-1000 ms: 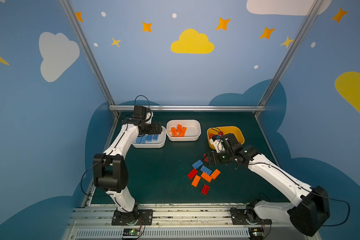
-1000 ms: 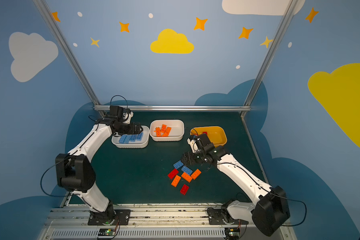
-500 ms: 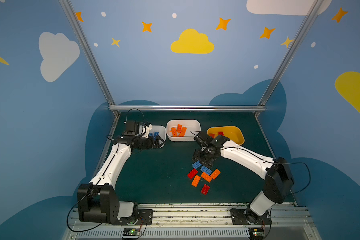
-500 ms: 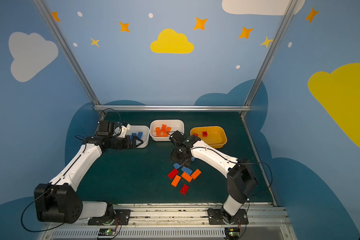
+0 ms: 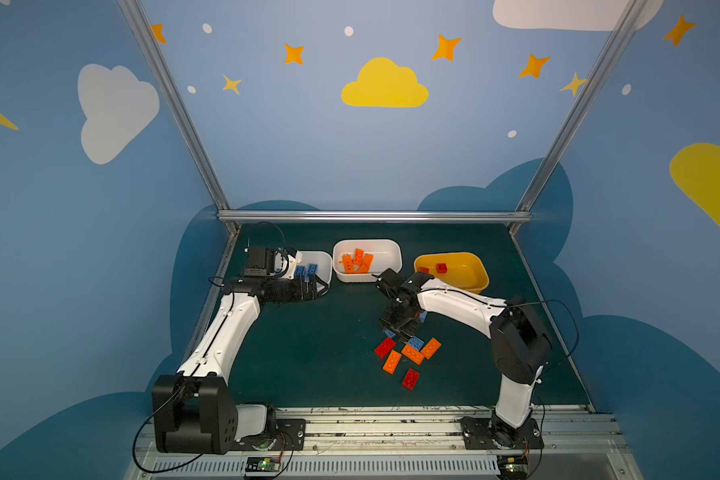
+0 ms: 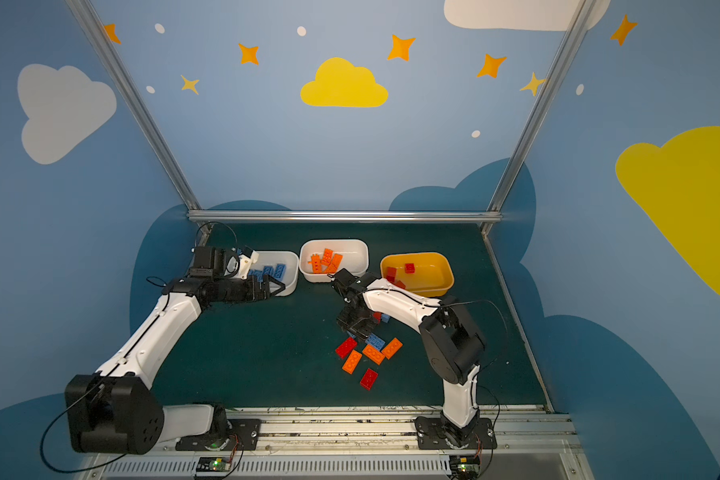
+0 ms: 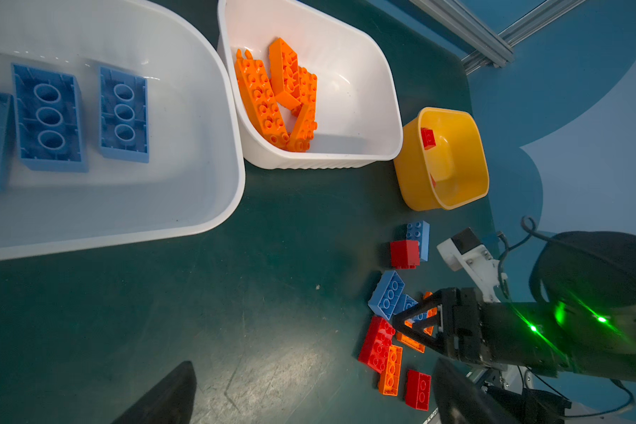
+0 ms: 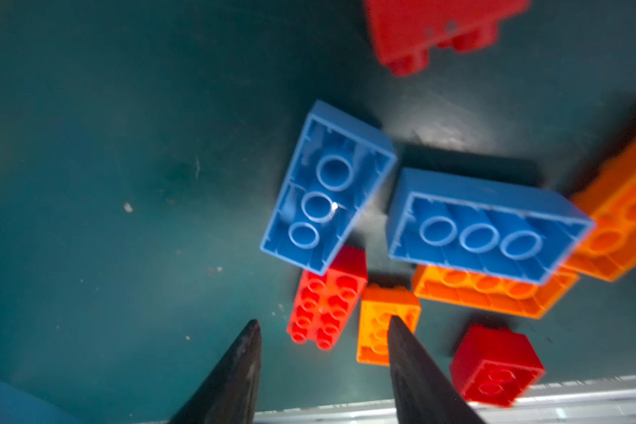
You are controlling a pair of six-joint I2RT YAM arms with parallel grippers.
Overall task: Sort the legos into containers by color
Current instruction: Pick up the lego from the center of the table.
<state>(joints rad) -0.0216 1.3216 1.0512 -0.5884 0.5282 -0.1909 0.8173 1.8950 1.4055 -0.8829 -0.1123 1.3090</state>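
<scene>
**Desk:** Where are the legos lying?

**Photographer:** Orange bricks are lying in the middle white tub. Just beside it, on the robot's left, a second white tub is holding blue bricks, hollow sides up. Near it on the right, a yellow tub is holding red bricks. In front of the middle white tub, toward the robot's base, a loose pile of blue, orange and red bricks is lying on the dark green surface.

**Desk:** And what are the arms doing?

**Photographer:** The right gripper is pointing down over the edge of that pile nearest the middle white tub. Its fingers are standing partly spread and pinching nothing. A studded red brick is showing just past the tips, beside 2 upturned blue bricks; that wrist view is coming through blurred. The left gripper is hovering left of the middle white tub, at the front of the second white tub. Its fingers are standing spread wide, with nothing between them.
</scene>
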